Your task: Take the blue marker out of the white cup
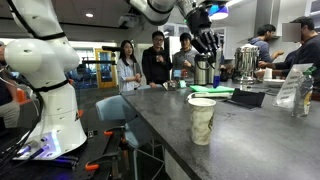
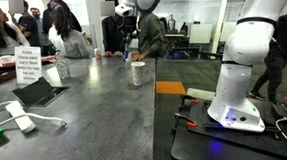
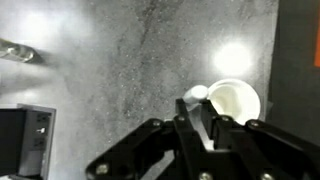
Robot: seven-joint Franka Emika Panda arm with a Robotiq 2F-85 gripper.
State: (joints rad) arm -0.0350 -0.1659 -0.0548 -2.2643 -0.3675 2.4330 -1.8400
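Observation:
The white cup stands upright on the grey counter in both exterior views. In the wrist view I look down into it; its inside looks white and empty. My gripper hangs high above the counter, up and behind the cup. In the wrist view the fingers are closed on a slim stick, the blue marker. Its light-looking end pokes out past the fingertips next to the cup's rim; its shaft is mostly hidden by the fingers. The marker is small but visible in the exterior views.
Steel coffee urns and a clear bottle stand at the counter's far end. A black socket-box lid, a paper sign and a white cable lie on the counter. A white robot arm stands beside it. People stand behind.

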